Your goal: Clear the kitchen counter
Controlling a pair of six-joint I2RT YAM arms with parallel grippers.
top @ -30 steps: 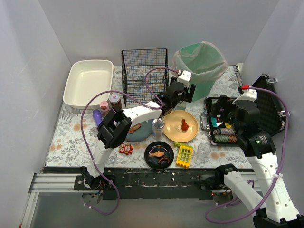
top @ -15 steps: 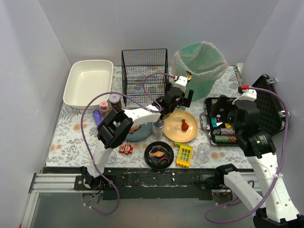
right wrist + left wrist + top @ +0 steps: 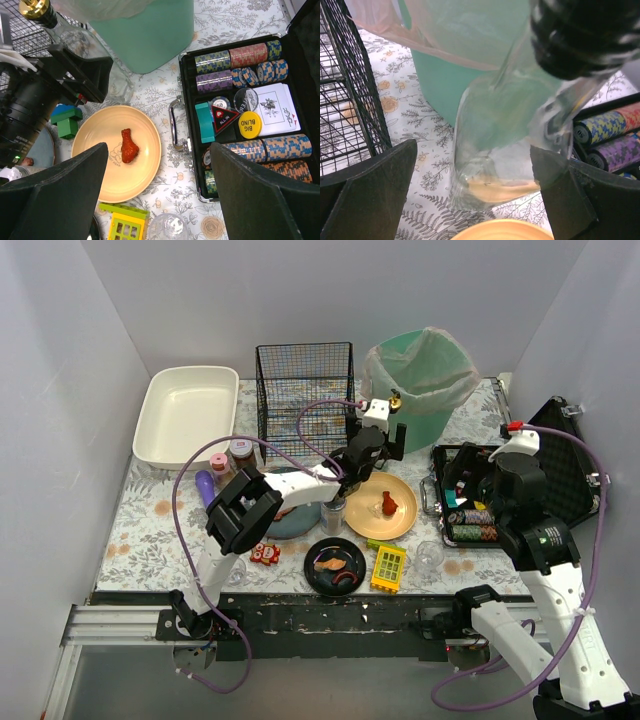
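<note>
A clear glass bottle (image 3: 490, 150) with a gold cap (image 3: 34, 9) stands on the kitchen counter (image 3: 160, 530), just in front of the green bin (image 3: 420, 380). My left gripper (image 3: 470, 195) is open, its fingers wide apart on either side of the bottle's lower part. In the top view the left gripper (image 3: 385, 438) is between the wire basket and the bin. My right gripper (image 3: 160, 195) is open and holds nothing, hovering over the counter between the yellow plate (image 3: 115, 152) and the poker chip case (image 3: 250, 100).
A red chicken piece (image 3: 388, 503) lies on the plate. Near the front stand a black bowl (image 3: 335, 565), a yellow toy window (image 3: 388, 567), a clear glass (image 3: 430, 555), a blue bowl (image 3: 295, 515) and a cup (image 3: 333, 510). White tub (image 3: 185, 415) and wire basket (image 3: 305, 385) at the back.
The left jaws have opened wide and let go of the bottle, which now stands on its own. The left wrist has shifted slightly left. The right arm has not moved.
</note>
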